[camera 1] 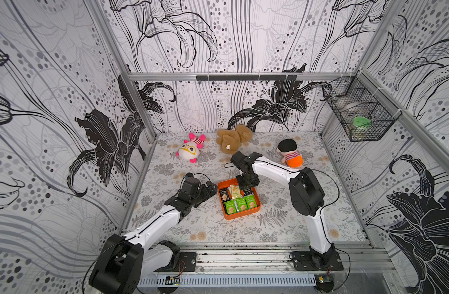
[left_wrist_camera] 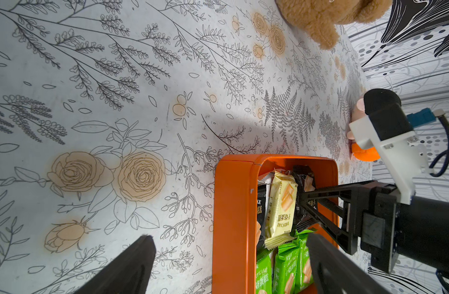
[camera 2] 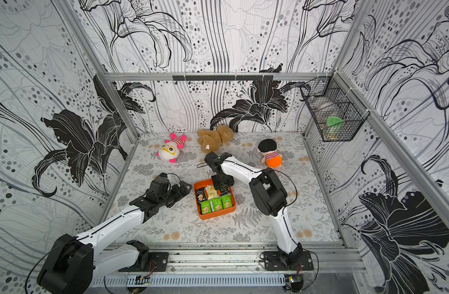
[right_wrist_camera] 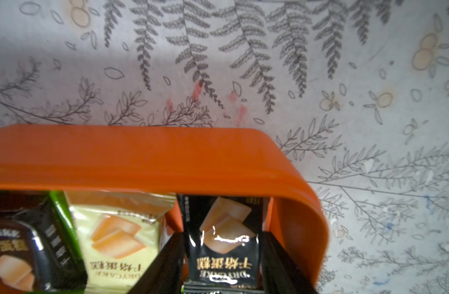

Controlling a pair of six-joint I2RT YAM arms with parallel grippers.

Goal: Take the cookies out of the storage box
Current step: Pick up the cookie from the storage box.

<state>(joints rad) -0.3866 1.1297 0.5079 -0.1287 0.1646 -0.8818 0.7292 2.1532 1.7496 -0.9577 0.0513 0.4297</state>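
Lengthwise, black cookie [right_wrist_camera: 226, 257] sits not yet pinched between jaws of right gripper [right_wrist_camera: 222, 235].

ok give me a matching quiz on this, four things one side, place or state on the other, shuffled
1 left tool
2 right tool
3 green cookies
4 brown teddy bear

a far end of the table
b part open around a black cookie packet
c open, at the orange storage box's side
d row along the box's near wall

Pairs: 1-c, 2-b, 3-d, 4-a

Bright, even light; both top views bow at edges; nearby cookies [right_wrist_camera: 222, 239] show blur and glare.
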